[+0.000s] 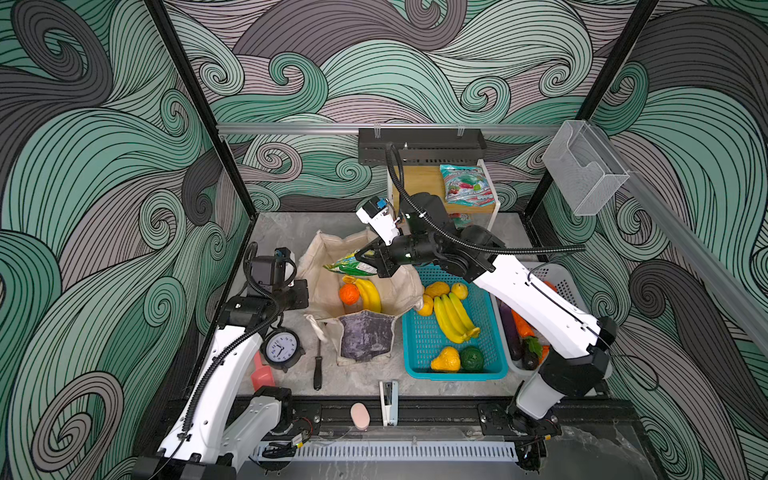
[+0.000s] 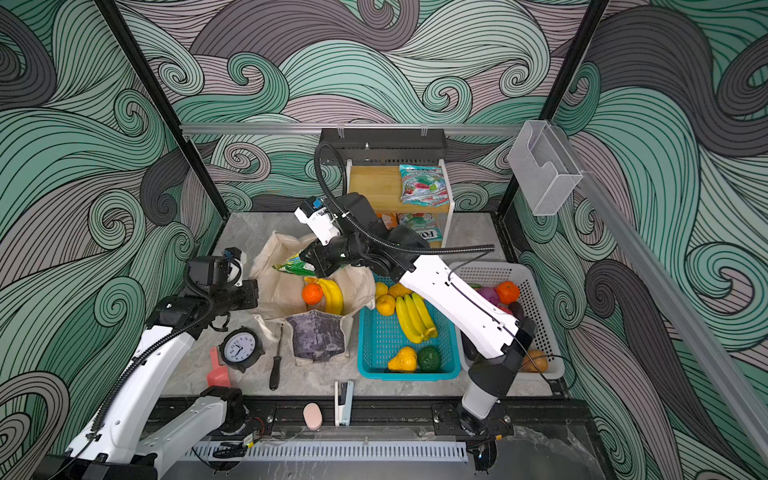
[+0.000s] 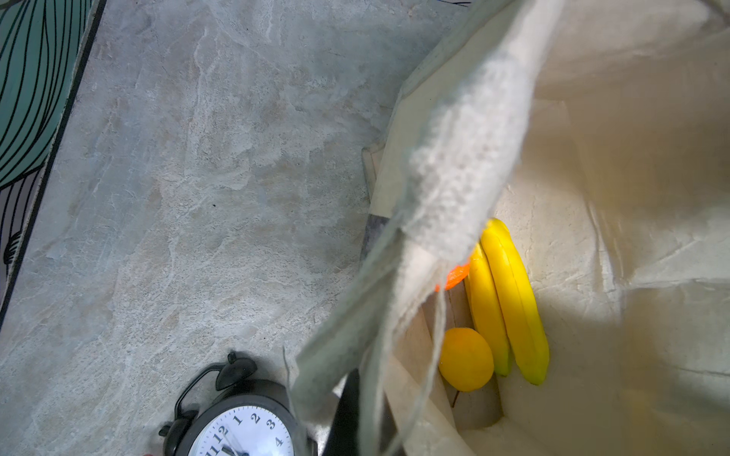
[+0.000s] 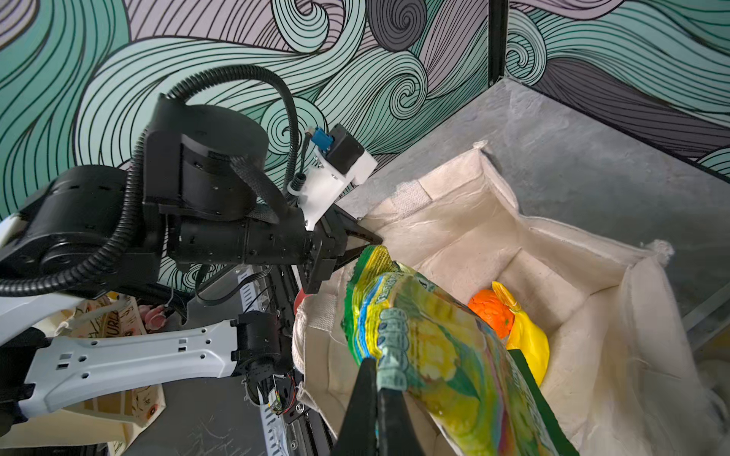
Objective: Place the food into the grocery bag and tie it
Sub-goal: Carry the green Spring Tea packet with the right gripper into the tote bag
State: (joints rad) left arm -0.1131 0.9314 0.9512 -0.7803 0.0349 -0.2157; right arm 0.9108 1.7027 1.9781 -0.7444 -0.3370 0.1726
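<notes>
The cream grocery bag (image 1: pixel 320 257) (image 2: pixel 274 291) stands open in the middle, its grey-purple panel (image 1: pixel 365 336) facing the front. An orange (image 1: pixel 349 294) and yellow bananas (image 1: pixel 371 294) lie inside it. In the left wrist view a round yellow fruit (image 3: pixel 466 359) lies beside the bananas (image 3: pixel 513 300). My right gripper (image 1: pixel 370 259) (image 4: pixel 379 371) is shut on the sealed edge of a yellow-green candy packet (image 1: pixel 347 267) (image 4: pixel 434 343), which hangs over the bag's mouth. My left gripper (image 1: pixel 301 293) (image 3: pixel 357 398) is shut on the bag's left rim.
A teal basket (image 1: pixel 415 345) with bananas, lemons and other fruit stands right of the bag. A white basket (image 1: pixel 561 282) of vegetables lies under the right arm. A teal-red candy packet (image 1: pixel 467 185) sits on the wooden shelf behind. An alarm clock (image 1: pixel 282 347), screwdriver (image 1: pixel 318 365) and stapler (image 1: pixel 388 401) lie in front.
</notes>
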